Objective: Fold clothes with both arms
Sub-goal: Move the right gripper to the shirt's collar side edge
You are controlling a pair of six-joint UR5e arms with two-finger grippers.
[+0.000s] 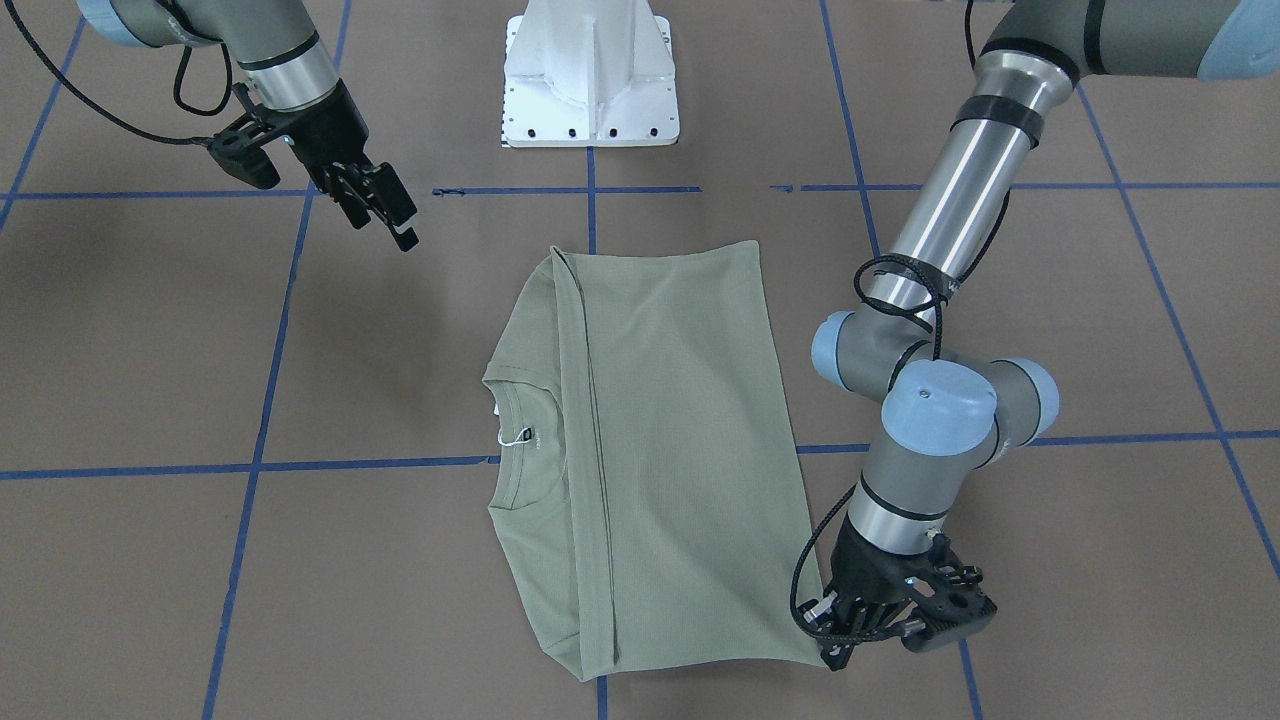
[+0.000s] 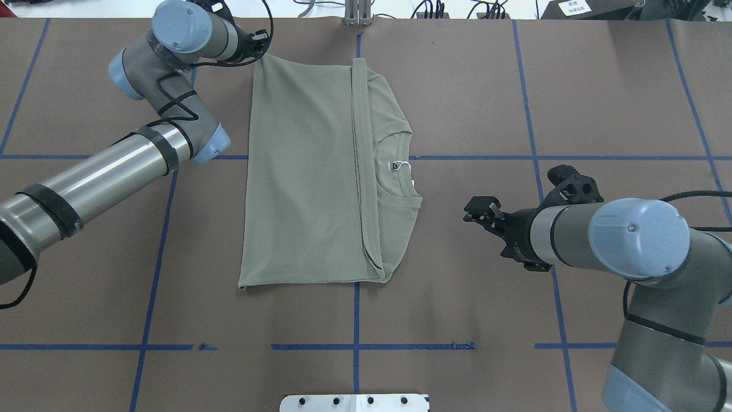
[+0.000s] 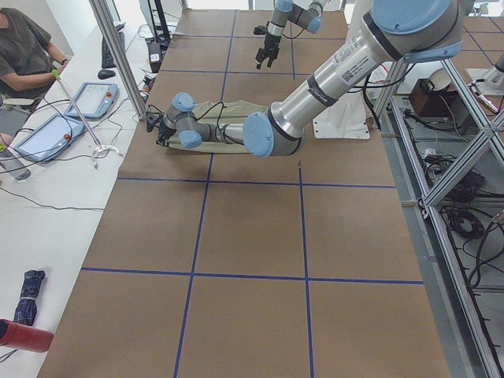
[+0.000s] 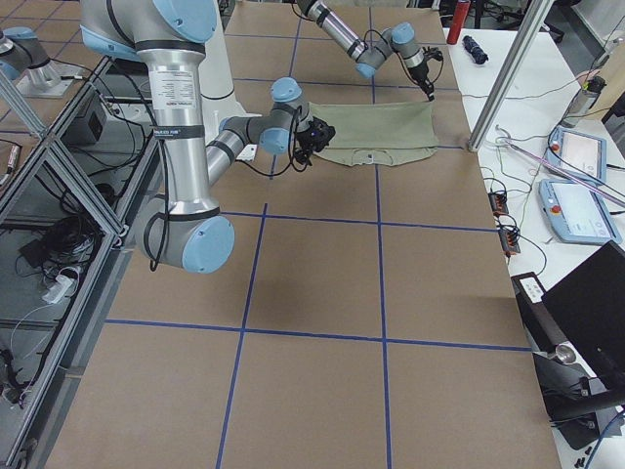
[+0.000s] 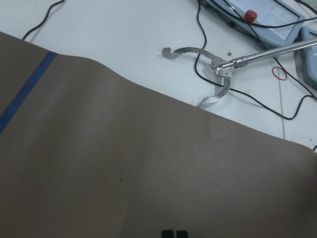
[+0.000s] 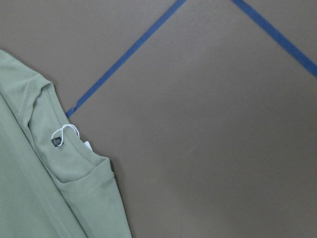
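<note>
The sage-green shirt point(image 1: 670, 440) lies flat on the brown table, its lower half folded up to the collar, with the hang tag point(image 2: 400, 166) showing at the neck. My left gripper point(image 2: 260, 48) is down at the shirt's far corner on the folded edge. In the left wrist view its fingertips point(image 5: 169, 233) are almost touching, so it appears shut on that corner. My right gripper point(image 2: 474, 210) hovers open beside the collar side, clear of the cloth. The right wrist view shows the collar and tag point(image 6: 69, 130) at its left, but mostly bare table.
The white pedestal base point(image 1: 590, 80) stands at the robot's side of the table. Blue tape lines point(image 2: 354, 346) grid the brown surface. Beyond the far edge is a white bench with tablets point(image 3: 87, 98), cables and metal tongs point(image 5: 218, 74), where a person point(image 3: 24, 47) sits.
</note>
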